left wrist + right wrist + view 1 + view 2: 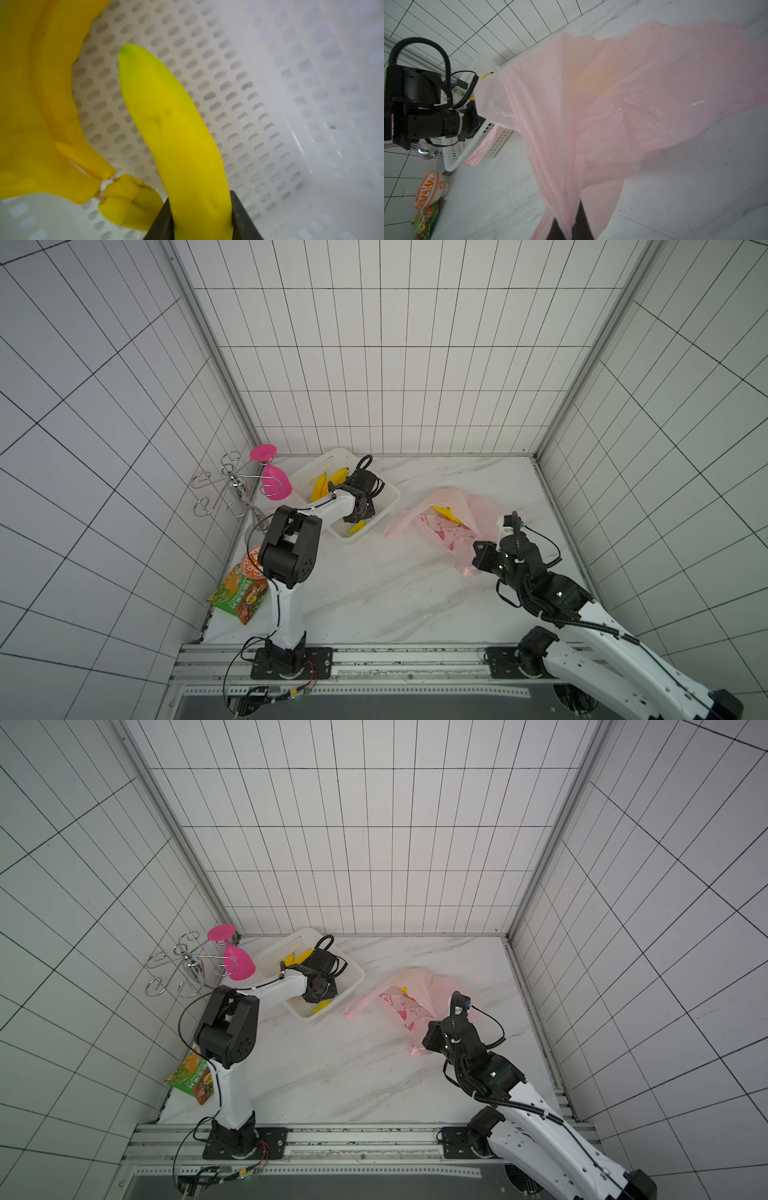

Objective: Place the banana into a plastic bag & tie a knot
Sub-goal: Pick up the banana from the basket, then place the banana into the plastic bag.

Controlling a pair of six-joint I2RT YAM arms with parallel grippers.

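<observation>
One banana (176, 135) gripped by left jaws | one plastic bag (612, 93) gripped by right jaws

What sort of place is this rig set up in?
Probably a staged kitchen-style test cell, not a real home: white grid-tiled walls box in a white marble-look counter, a chrome wire cup rack holds a pink plastic goblet, and an aluminium mounting rail runs along the front edge.

Left arm (291, 551) stretched forward, wrist pitched down, left fingers (241, 218) gripping, right arm (523, 568) reaching inward, right fingers (583, 226) pinched shut
</observation>
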